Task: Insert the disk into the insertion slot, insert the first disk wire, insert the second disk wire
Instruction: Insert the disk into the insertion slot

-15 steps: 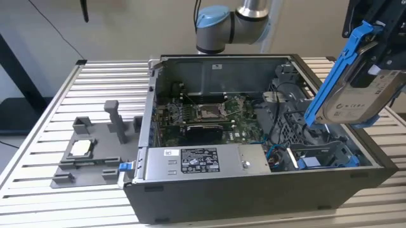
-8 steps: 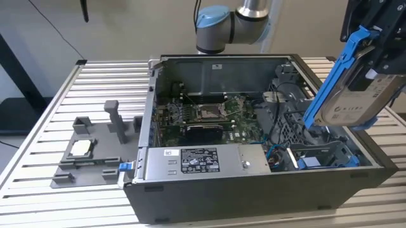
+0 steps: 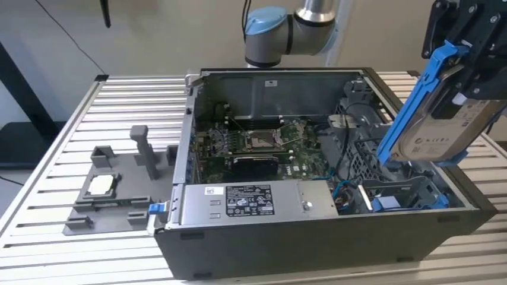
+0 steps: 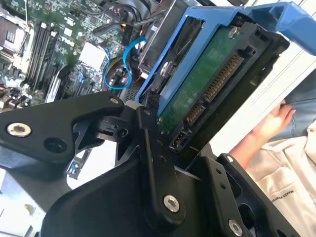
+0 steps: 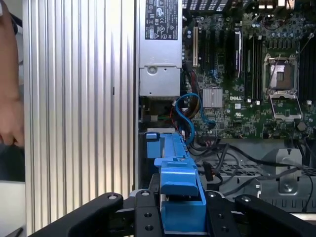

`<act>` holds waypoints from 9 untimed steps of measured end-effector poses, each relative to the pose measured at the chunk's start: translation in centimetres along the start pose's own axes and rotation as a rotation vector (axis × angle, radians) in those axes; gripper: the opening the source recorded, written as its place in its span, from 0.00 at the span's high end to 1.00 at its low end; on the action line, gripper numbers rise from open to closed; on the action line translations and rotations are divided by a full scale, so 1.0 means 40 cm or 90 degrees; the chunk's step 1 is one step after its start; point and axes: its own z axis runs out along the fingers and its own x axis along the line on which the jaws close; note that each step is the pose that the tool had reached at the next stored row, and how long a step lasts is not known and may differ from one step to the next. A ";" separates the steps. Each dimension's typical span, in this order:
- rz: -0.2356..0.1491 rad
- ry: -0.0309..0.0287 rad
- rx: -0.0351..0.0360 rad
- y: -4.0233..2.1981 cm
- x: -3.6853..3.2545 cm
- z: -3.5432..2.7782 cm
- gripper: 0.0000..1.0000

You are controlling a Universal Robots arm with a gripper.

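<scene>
Open desktop PC case (image 3: 317, 249) lies on a slatted metal table (image 3: 47, 196). The arm's gripper (image 3: 475, 71) is clamped on the disk (image 3: 447, 133), a silver-grey drive w/ a white label in a blue carrier frame (image 3: 412, 101).

In the exterior view the disk hangs tilted in the air over the end of the case at that view's right. It is above & clear of the insertion slot (image 3: 404, 193), a dark cage bay w/ blue fittings inside the case. The disk is not in it.

In the second wrist view black fingers (image 4: 153, 163) grip the drive at its connector end, and its green circuit board (image 4: 197, 89) faces the camera. A person's hand (image 4: 276, 123) shows beyond the disk.

Also in the case:
- Grey PSU box (image 3: 246, 202) along the near side.
- Motherboard (image 3: 262, 142) behind it.
- Looped blue cables (image 5: 190, 106) beside the board.

Grey fixture w/ upright posts (image 3: 119, 178) sits on the table at the exterior view's left.
</scene>
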 end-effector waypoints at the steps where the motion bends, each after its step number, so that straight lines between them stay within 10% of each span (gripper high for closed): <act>1: 0.000 0.0000 0.0000 0.000 0.000 0.002 0.67; 9: -0.004 0.0002 0.0000 -0.001 0.000 0.018 0.67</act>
